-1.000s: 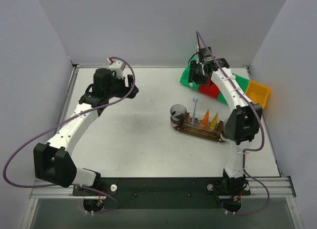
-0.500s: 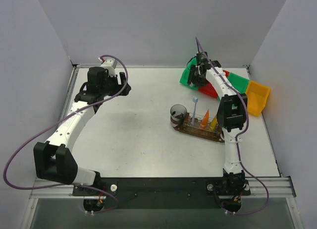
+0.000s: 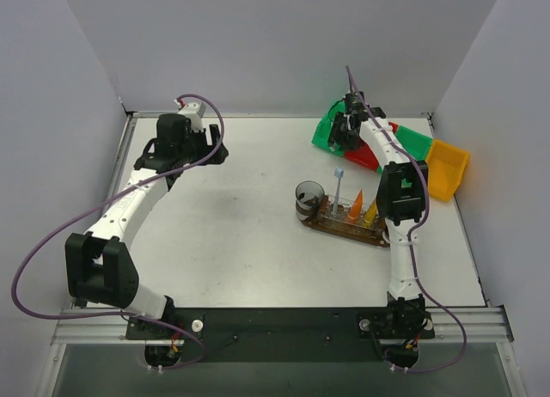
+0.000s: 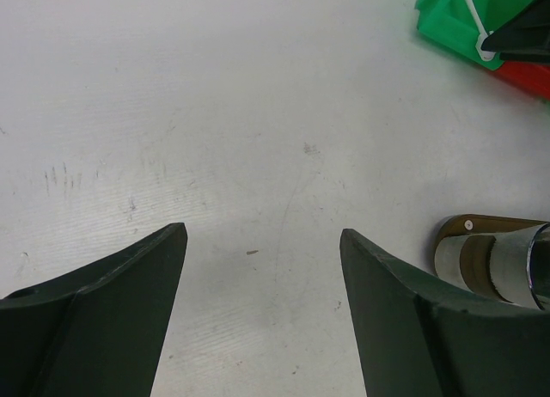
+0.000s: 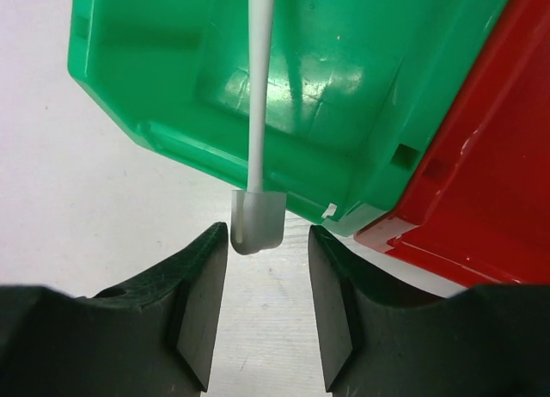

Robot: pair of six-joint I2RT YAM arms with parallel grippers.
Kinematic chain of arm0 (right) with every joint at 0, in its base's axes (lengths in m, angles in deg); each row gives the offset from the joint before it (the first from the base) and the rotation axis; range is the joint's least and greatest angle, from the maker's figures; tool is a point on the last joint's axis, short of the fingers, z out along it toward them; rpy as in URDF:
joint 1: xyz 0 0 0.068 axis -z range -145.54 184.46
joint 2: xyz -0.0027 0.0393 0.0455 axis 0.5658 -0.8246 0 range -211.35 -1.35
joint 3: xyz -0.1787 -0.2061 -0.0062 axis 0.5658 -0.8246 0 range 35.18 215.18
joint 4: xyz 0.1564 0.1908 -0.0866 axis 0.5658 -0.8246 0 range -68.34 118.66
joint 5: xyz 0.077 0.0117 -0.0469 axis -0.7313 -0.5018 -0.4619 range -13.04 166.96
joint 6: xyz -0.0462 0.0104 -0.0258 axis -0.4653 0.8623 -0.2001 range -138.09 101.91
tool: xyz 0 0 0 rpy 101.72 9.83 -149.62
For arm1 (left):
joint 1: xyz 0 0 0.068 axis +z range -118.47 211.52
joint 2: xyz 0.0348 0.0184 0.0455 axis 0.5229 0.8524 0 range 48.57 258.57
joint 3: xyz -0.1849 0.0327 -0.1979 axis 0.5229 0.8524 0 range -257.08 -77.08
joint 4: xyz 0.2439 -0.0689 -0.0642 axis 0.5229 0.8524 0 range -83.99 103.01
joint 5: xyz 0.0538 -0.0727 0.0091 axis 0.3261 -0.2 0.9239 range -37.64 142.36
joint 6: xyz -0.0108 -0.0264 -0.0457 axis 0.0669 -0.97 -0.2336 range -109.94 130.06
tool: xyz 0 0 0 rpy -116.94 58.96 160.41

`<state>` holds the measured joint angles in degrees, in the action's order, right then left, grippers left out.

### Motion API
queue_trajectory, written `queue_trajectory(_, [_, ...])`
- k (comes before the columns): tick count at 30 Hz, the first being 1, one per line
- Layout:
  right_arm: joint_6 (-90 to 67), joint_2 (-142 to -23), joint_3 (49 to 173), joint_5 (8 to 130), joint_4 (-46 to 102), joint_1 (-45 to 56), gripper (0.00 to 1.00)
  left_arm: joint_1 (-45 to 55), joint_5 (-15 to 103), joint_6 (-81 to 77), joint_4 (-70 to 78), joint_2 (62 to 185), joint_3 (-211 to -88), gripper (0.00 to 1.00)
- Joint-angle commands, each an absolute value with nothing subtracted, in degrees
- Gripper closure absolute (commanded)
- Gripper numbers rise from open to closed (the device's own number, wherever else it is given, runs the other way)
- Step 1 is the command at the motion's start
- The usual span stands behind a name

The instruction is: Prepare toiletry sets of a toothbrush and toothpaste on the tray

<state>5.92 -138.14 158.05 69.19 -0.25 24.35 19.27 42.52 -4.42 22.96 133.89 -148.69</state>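
The dark wooden tray (image 3: 337, 228) lies right of centre and carries clear cups with a blue toothbrush (image 3: 339, 186), an orange toothpaste tube (image 3: 356, 205) and a yellow one (image 3: 371, 213). An empty cup (image 3: 308, 198) stands at its left end. My right gripper (image 3: 345, 136) (image 5: 268, 242) is open at the green bin (image 5: 361, 79). The head of a white toothbrush (image 5: 257, 220) sits between its fingertips, its handle leaning up into the bin. My left gripper (image 3: 211, 149) (image 4: 262, 234) is open over bare table, far left of the tray (image 4: 454, 239).
A red bin (image 3: 365, 155) and a yellow bin (image 3: 448, 167) adjoin the green bin (image 3: 326, 131) at the back right. Grey walls close in the table on three sides. In the left wrist view the green bin (image 4: 443, 23) shows at the top right corner.
My left gripper has moved slightly to the left. My right arm has folded its elbow inward, bringing its gripper lower at the green bin's near edge.
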Motion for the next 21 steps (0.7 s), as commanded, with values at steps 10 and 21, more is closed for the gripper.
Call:
queue_trajectory(10, [7.8,-141.0,161.1,67.4,1.8,24.9,0.63,20.1,41.3,-5.0,21.1,134.1,-151.5,0.18])
queue_trajectory(21, [8.6,-141.5,161.3,67.5,2.3,25.4,0.67,20.1,40.8,-5.0,20.2,134.4,-151.5,0.18])
